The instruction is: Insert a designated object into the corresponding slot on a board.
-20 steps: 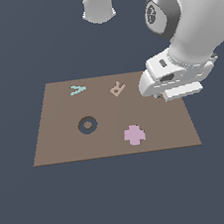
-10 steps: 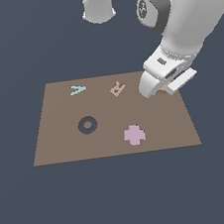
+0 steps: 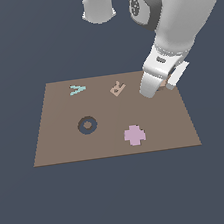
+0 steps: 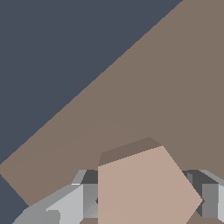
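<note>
My gripper (image 3: 161, 88) hangs low over the far right corner of the brown board (image 3: 63, 140) in the exterior view. Its jaws are shut on the peach-tan polygon block (image 3: 163, 83), of which only a sliver shows there. In the wrist view the block (image 4: 144, 188) fills the space between my grey fingers (image 4: 81, 199), just above the board (image 4: 166, 78). My gripper (image 4: 146, 205) holds it flat. The pentagon slot does not show in either view; the hand and the block cover the board beneath them.
On the board lie a pink cross piece (image 3: 134, 134), a tan letter-R piece (image 3: 117, 89), a teal arrow-like shape (image 3: 77, 89) and a dark ring cut-out (image 3: 87, 124). The grey robot base (image 3: 97, 3) stands beyond the board's far edge.
The arm has shifted a little toward the exterior view's left, with the hand still low over the board's far right corner and still holding the block.
</note>
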Robot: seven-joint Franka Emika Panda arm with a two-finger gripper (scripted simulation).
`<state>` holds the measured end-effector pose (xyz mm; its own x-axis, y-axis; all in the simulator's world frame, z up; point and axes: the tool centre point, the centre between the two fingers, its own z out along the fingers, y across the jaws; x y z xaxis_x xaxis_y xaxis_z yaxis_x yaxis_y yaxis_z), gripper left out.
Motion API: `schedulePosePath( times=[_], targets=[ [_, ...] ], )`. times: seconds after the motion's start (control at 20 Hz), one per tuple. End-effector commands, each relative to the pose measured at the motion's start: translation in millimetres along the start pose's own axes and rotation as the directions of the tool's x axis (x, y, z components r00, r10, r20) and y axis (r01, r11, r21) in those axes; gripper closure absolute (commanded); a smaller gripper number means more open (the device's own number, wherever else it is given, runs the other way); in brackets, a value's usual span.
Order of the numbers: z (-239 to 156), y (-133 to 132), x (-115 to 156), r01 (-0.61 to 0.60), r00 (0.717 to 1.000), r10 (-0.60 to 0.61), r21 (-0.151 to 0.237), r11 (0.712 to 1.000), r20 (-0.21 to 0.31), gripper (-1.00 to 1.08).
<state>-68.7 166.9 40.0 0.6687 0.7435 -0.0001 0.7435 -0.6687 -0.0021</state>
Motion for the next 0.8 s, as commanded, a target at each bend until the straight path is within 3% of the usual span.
schedulePosePath(
  times=[0.0,0.75],
  targets=[
    [-0.4,0.3,-3.2,0.048,0.999,-0.048,0.000,0.999,0.000,1.08],
    [1.2,1.9,-9.3,0.132,0.991,-0.132,0.000,0.991,0.001,1.08]
  ],
)
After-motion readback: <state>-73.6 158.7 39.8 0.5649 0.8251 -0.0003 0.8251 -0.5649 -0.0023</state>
